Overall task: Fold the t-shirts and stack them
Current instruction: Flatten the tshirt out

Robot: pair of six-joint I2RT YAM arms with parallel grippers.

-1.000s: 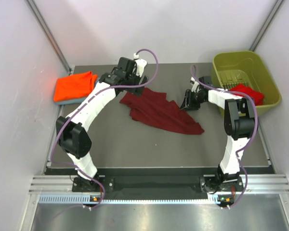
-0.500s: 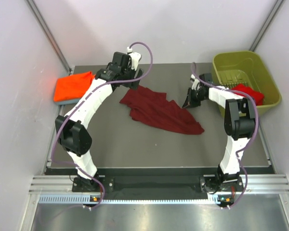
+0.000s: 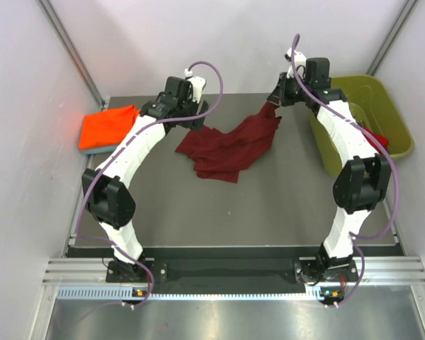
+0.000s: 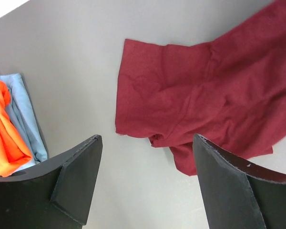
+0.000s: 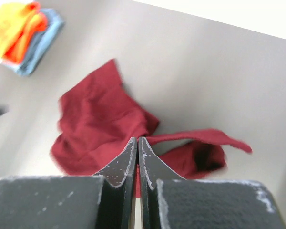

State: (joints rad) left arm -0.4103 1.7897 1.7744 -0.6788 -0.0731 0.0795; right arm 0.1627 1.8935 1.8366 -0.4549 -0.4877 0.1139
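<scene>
At the table's [image 3: 269, 205] left edge, an orange shirt [image 3: 110, 125] lies folded on a grey-blue shirt [image 3: 91, 148], of which only a border shows. The left gripper [image 3: 197, 119] hangs over the left end of the maroon shirt [image 3: 227, 150], jaws wide apart and empty. Its wrist view shows a sleeve and crumpled folds flat on the table, with the shirt's right part cut off by the frame. The maroon shirt sits mid-table toward the far side. Its right corner is drawn up off the surface to the right gripper [image 3: 278, 98], whose jaws are pressed together on the cloth. The pinch itself is hidden behind the fingers in the blurred wrist view. At far right, the right arm crosses the bin [image 3: 399, 126], leaving only a sliver of the red shirt [image 3: 377, 137] visible inside.
</scene>
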